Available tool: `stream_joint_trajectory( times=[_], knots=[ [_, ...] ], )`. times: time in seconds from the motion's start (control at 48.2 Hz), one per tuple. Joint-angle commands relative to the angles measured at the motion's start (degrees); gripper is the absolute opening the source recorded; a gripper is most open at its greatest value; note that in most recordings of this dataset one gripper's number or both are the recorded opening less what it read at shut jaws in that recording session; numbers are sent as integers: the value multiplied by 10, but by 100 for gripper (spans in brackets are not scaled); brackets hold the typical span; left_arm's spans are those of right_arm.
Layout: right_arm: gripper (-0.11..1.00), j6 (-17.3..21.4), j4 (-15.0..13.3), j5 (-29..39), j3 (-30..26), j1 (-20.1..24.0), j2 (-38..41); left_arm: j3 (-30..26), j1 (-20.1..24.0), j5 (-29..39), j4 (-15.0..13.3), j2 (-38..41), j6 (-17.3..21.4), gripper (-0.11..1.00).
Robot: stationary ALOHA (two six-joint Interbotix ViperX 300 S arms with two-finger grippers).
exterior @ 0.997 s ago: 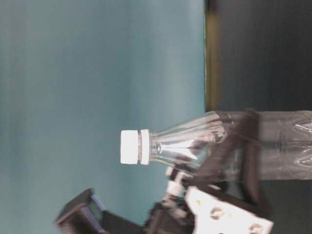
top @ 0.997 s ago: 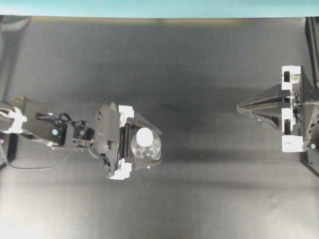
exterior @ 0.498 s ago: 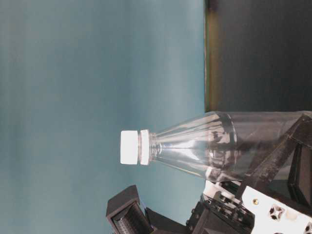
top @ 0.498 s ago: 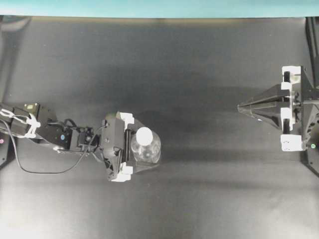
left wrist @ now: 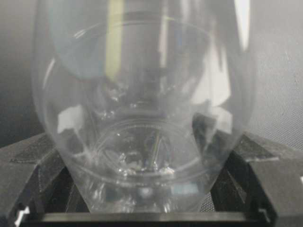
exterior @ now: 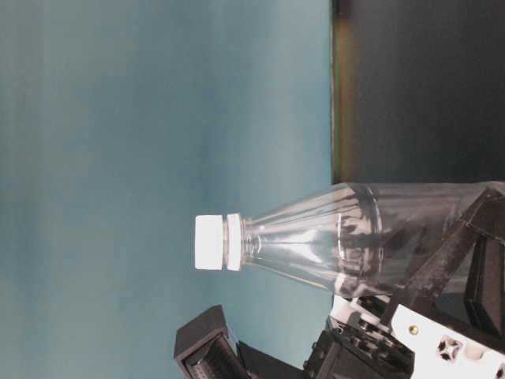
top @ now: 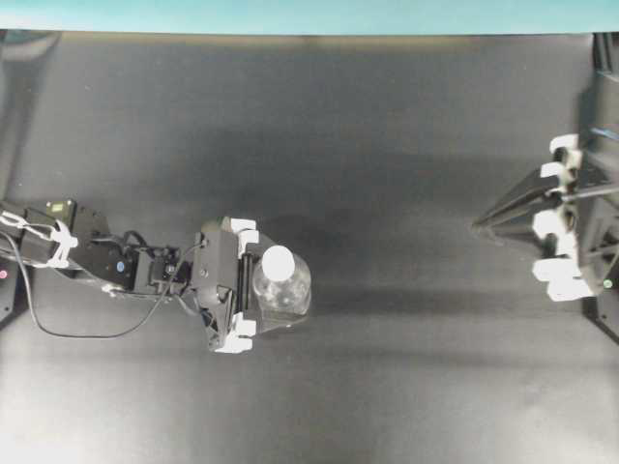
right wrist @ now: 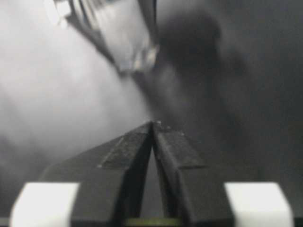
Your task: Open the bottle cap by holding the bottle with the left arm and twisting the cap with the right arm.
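The clear bottle [top: 286, 295] stands upright on the black table with its white cap [top: 280, 261] on top. My left gripper [top: 290, 288] reaches in from the left and holds the lower body between its two fingers [left wrist: 33, 163]. The rounded clear body [left wrist: 147, 94] fills the left wrist view, pressed against both fingers. In the table-level view the bottle [exterior: 331, 229] and cap [exterior: 209, 242] show sideways. My right gripper [top: 476, 225] hangs far to the right, tips together, holding nothing. Its tips [right wrist: 153, 124] meet in the right wrist view, with the bottle [right wrist: 128, 42] blurred far ahead.
The black table [top: 387, 126] runs between the bottle and the right gripper. A teal wall [top: 290, 14] borders the far edge. A loose black cable [top: 77, 333] trails behind the left arm.
The left arm has stretched lower and its jaws have narrowed onto the bottle. The right gripper has rolled and drawn slightly to the right.
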Motion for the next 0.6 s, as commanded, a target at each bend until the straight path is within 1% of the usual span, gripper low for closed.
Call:
stream_joint_trajectory(
  times=[0.0, 0.062, 0.208, 0.249, 0.291, 0.332, 0.498, 0.561, 0.581],
  knots=[
    [19, 12, 17, 48, -67, -1, 41, -4, -1, -2, 2, -1, 1, 81],
    [31, 12, 21, 77, -105, 0, 69, -6, -1, -2, 2, -1, 1, 81],
    [65, 12, 25, 150, -192, 4, 136, -7, -1, -2, 2, -1, 0, 81],
    [72, 12, 25, 175, -221, 5, 161, -6, -1, -2, 2, -1, -1, 81],
    [78, 12, 25, 190, -249, 8, 180, -6, -1, -3, 2, -1, -1, 81],
    [80, 12, 25, 202, -276, 11, 200, -6, -1, -2, 2, -1, -1, 81],
    [78, 12, 35, 258, -396, 16, 293, -4, -1, -3, 2, -1, -1, 81],
    [78, 16, 40, 294, -447, 15, 331, -4, -1, -3, 2, -1, -1, 81],
    [78, 19, 40, 316, -471, 15, 351, -4, -1, -3, 2, -1, -1, 81]
  ],
)
